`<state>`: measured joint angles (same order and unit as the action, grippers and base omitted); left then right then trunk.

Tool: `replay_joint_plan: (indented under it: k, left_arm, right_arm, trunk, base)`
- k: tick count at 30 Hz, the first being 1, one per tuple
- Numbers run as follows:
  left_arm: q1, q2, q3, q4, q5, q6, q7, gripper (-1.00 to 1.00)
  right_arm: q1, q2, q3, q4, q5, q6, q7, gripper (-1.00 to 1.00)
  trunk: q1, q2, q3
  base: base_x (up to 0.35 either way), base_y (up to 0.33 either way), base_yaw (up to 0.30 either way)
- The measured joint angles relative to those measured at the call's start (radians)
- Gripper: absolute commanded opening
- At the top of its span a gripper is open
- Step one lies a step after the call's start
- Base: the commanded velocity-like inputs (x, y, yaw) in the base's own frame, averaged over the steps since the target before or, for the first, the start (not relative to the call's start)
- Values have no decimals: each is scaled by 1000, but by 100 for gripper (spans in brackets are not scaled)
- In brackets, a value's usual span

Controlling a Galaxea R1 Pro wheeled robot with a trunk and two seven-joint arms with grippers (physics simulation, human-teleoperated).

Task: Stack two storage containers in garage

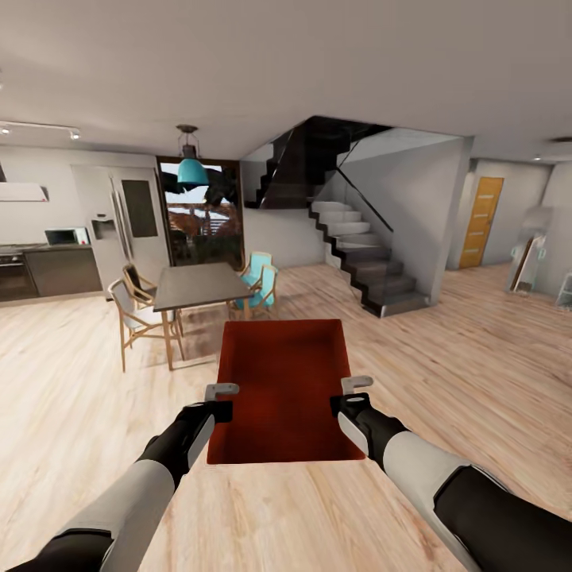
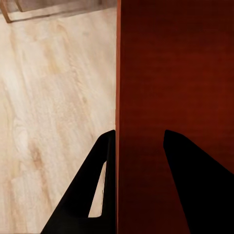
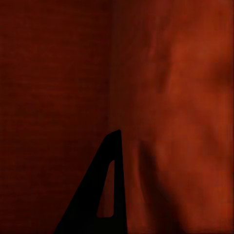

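- orange-red storage container (image 1: 282, 389) carried low in front, over light wood-plank flooring (image 1: 445, 349); garage not reached.
- left gripper (image 2: 139, 146) straddles its left wall, clamped.
- right gripper (image 1: 355, 393) at its right wall; grip state unclear.
- two-sided hold keeps it level.

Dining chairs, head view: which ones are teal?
The two chairs on the table's staircase side are teal; those on its kitchen side are white and wood.
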<state>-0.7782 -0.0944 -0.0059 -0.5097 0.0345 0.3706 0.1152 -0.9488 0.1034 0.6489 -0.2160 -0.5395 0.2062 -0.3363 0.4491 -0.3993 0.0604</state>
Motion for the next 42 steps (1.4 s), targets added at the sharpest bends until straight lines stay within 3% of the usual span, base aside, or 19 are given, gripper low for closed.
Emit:
replay_joint_plan:
  k: [42]
  left_arm:
    - [0,0,7,9,-5,2,-7,-100]
  right_arm:
    - [0,1,2,0,0,12,-3,-100]
  trunk:
    - [0,0,0]
  base:
    - [322,0,-246]
